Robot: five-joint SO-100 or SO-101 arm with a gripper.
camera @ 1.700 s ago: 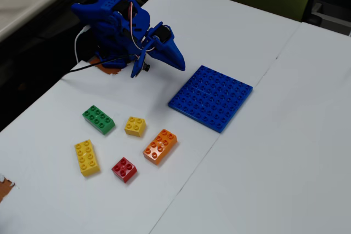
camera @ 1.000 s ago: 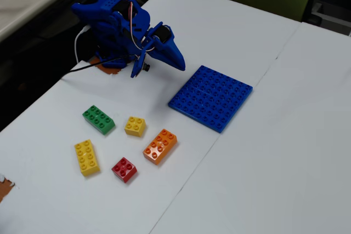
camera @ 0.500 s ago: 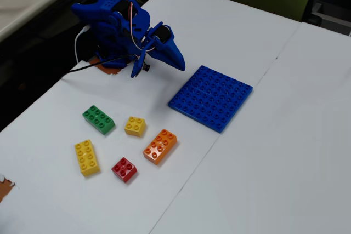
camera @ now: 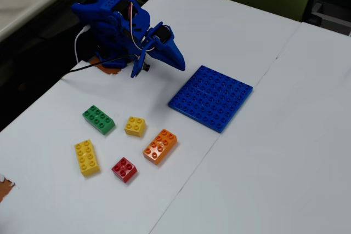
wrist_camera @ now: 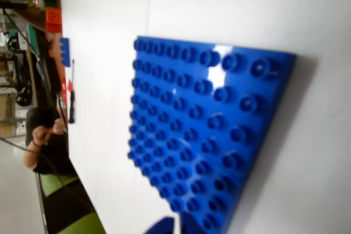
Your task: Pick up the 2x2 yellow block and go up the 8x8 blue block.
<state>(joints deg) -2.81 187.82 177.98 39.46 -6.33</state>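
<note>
The 2x2 yellow block (camera: pixel 135 126) lies on the white table among other bricks, left of the 8x8 blue block (camera: pixel 211 97). That flat studded plate also fills the middle of the wrist view (wrist_camera: pixel 203 130). The blue arm is folded up at the back left. Its gripper (camera: pixel 180 65) hangs above the table just beyond the plate's far left corner, well away from the yellow block. Only the two blue tips of the gripper (wrist_camera: pixel 176 224) show at the bottom edge of the wrist view, close together with nothing between them.
Around the small yellow block lie a green brick (camera: pixel 98 119), a long yellow brick (camera: pixel 86 157), a red brick (camera: pixel 124 169) and an orange brick (camera: pixel 160 146). The table drops off along its left edge into a dark gap. A cable (camera: pixel 82 68) runs by the arm's base.
</note>
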